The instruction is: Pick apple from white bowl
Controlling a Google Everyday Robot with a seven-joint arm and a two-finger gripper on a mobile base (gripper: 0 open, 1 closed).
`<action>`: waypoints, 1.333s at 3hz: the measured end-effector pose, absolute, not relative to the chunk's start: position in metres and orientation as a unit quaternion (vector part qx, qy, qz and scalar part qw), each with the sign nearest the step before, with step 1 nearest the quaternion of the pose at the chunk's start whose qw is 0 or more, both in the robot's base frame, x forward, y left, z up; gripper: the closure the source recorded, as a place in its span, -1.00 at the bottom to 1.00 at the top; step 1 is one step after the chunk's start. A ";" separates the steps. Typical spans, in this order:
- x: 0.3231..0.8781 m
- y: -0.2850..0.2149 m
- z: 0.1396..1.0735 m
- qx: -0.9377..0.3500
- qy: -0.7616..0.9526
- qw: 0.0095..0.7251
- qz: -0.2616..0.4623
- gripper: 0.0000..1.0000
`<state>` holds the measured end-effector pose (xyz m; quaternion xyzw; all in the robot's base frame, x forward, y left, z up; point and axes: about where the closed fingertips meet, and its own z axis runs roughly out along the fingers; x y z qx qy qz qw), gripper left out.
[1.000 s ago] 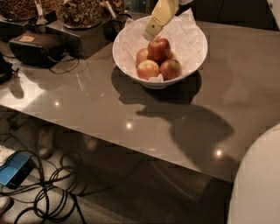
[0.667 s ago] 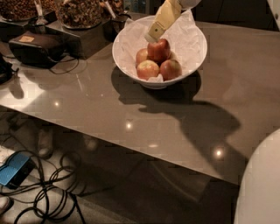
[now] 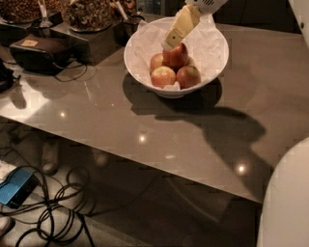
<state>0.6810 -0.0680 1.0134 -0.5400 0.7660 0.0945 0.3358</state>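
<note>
The white bowl point(image 3: 212, 72), lined with crumpled white paper, stands at the back middle of the grey table. Several apples lie in it. The darkest red apple point(image 3: 177, 56) sits on top at the back; paler apples point(image 3: 163, 76) lie in front and beside it. My gripper point(image 3: 169, 45) reaches down from the upper right with a cream-coloured finger point(image 3: 179, 27), and its tip touches the top left of the dark red apple.
Dark containers of nuts point(image 3: 86, 12) and a black box with cables point(image 3: 39, 52) stand at the back left of the table point(image 3: 145, 130). Cables and a blue object point(image 3: 15, 185) lie on the floor at the lower left. A white robot body point(image 3: 287, 202) fills the lower right corner.
The gripper has barely moved. The view has not shifted.
</note>
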 end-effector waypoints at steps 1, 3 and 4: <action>0.685 -0.070 1.008 -0.535 0.763 0.350 0.096 -1.00; 0.701 -0.074 0.972 -0.517 0.765 0.371 0.094 -1.00; 0.701 -0.074 0.972 -0.517 0.765 0.371 0.094 -0.63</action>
